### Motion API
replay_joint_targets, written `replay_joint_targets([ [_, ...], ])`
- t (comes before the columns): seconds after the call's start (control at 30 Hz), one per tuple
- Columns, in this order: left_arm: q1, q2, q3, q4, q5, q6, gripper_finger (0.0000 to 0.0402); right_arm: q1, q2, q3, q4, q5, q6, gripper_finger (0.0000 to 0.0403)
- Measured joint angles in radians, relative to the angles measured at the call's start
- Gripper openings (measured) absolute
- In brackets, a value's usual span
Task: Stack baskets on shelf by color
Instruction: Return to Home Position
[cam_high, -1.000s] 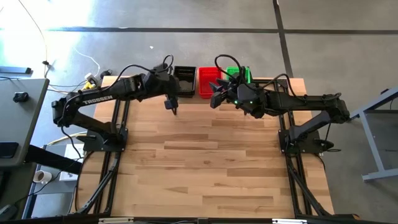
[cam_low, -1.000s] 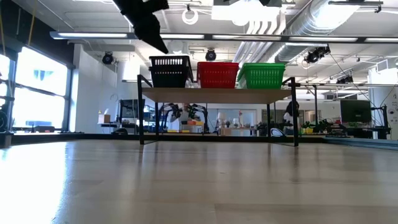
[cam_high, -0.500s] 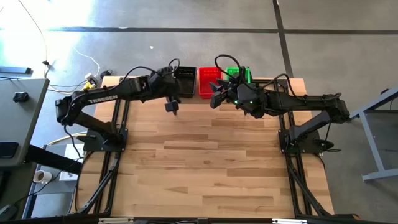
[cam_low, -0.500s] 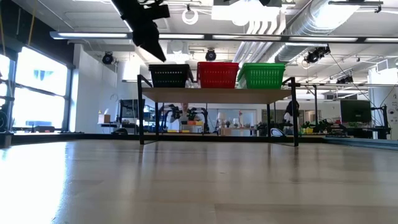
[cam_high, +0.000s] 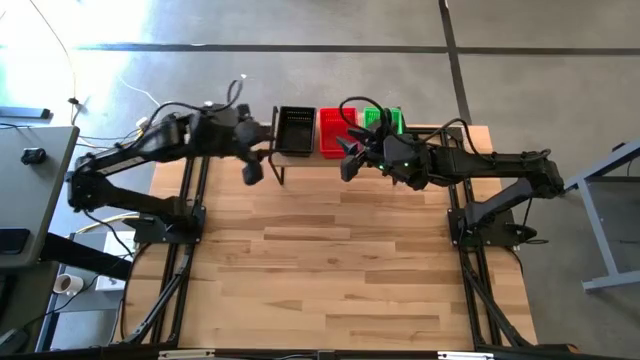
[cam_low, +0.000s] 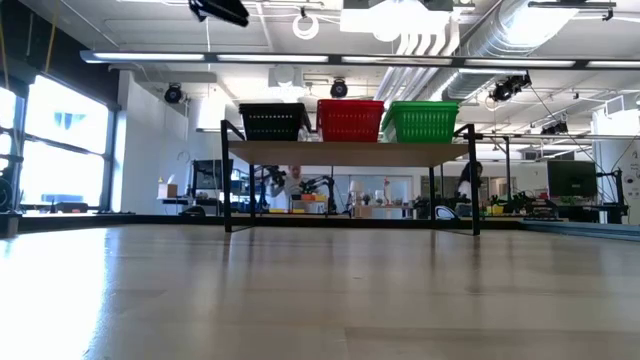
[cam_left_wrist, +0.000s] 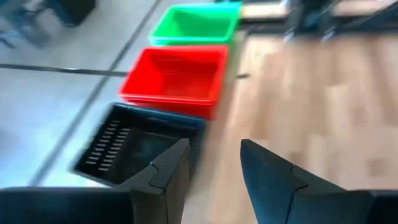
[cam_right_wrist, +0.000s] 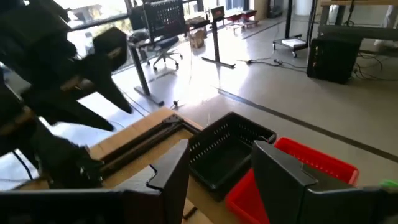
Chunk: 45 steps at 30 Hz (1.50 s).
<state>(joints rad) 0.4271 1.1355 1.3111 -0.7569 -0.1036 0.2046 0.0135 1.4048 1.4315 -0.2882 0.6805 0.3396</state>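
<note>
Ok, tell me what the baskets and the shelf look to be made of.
Black basket, red basket and green basket: likely moulded plastic, smooth and slightly glossy, with slotted lattice walls. Shelf: light wood plank top, matte; its legs are thin and black, probably painted metal.

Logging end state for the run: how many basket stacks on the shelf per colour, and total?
black stack: 1
red stack: 1
green stack: 1
Total: 3 stacks, side by side on the shelf. The number of baskets inside each stack cannot be told from these views.
</note>
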Motion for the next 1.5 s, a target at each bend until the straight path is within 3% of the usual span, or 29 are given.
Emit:
replay_joint_targets([
  [0.13, -0.001, -0.100, -0.092, 0.032, 0.072, -0.098, 0.0133, -0.006, -0.035, 0.000, -0.080, -0.001, -0.001, 0.0158],
  [0.57, -0.083, -0.469, -0.637, 0.431, 0.063, -0.306, 0.0133, -0.032, -0.183, 0.000, -0.268, 0.048, -0.105, 0.0158],
  [0.8, -0.151, -0.632, -0.893, 0.628, 0.054, -0.387, 0.0133, -0.114, -0.281, 0.000, -0.416, 0.045, -0.022, 0.0158],
  [1.0, -0.207, -0.774, -1.022, 0.655, -0.019, -0.439, 0.0133, -0.131, -0.374, 0.000, -0.490, -0.018, 0.000, 0.0158],
  [1.23, -0.241, -0.923, -1.095, 0.660, -0.050, -0.449, 0.0133, -0.111, -0.464, -0.019, -0.596, 0.010, 0.002, 0.0158],
  [1.5, -0.241, -1.014, -1.200, 0.743, -0.065, -0.508, 0.0133, -0.070, -0.640, -0.318, -0.430, -0.004, -0.030, 0.0158],
])
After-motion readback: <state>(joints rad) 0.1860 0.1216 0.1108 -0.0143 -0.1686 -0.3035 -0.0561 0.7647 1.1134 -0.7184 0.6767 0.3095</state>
